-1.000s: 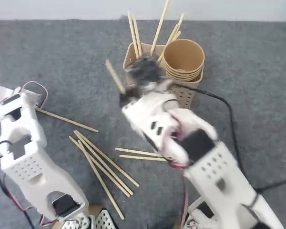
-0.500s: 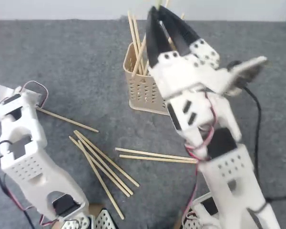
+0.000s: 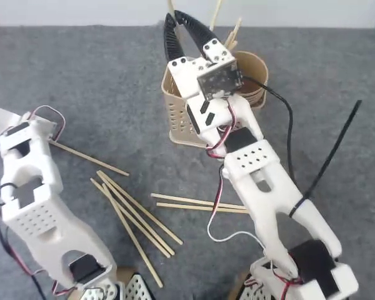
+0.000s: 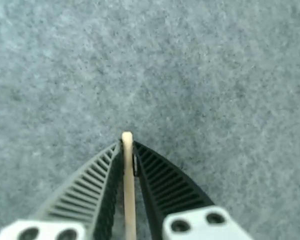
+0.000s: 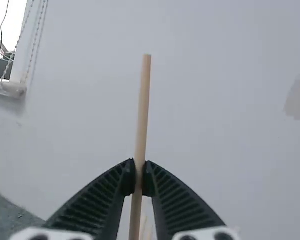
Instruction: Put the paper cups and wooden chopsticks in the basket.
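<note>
A beige perforated basket stands at the back middle of the grey carpet, with stacked brown paper cups in its right part and a few wooden chopsticks standing in it. My right gripper points upward over the basket, shut on one chopstick that sticks out past its fingertips. My left gripper is low over the carpet at the left, shut on the end of another chopstick, which lies slanted on the carpet.
Several loose chopsticks lie fanned on the carpet between the arms, and two more lie side by side by the right arm's base. A black cable runs along the right side. The left arm's white body fills the near left.
The right arm has swung up from low in front of the basket and now points its gripper upward over it, holding a chopstick. The left arm has kept still.
</note>
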Available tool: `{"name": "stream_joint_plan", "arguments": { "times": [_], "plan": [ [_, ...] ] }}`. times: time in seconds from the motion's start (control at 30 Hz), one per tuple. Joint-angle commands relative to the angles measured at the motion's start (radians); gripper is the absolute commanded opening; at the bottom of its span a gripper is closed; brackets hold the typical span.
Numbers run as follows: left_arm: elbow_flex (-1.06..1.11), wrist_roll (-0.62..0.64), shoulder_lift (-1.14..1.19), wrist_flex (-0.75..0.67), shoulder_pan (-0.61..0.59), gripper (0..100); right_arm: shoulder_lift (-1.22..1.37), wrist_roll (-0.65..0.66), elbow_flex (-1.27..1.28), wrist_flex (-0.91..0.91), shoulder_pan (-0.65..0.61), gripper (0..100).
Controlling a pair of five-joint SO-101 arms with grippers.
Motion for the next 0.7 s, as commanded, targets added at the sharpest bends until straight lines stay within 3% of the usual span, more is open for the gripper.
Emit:
{"name": "stream_joint_plan", "arguments": {
  "times": [0.0,0.13,0.33,0.5,0.67],
  "plan": [
    [0.001,-0.008,-0.075,-0.026,0.037,1,-0.019,-0.026,-0.044,0.004,0.005,1.0],
    [0.001,-0.008,-0.075,-0.026,0.035,1,-0.102,-0.098,-0.031,0.196,0.022,2.1],
    [0.001,-0.008,-0.074,-0.026,0.034,1,-0.182,-0.265,-0.074,0.486,0.082,16.7],
    [0.001,-0.009,-0.074,-0.026,0.032,1,-0.254,-0.379,-0.199,0.685,0.162,17.0],
    [0.001,-0.009,-0.074,-0.026,0.031,1,-0.395,-0.411,-0.328,0.961,0.209,16.9]
  ]
}}
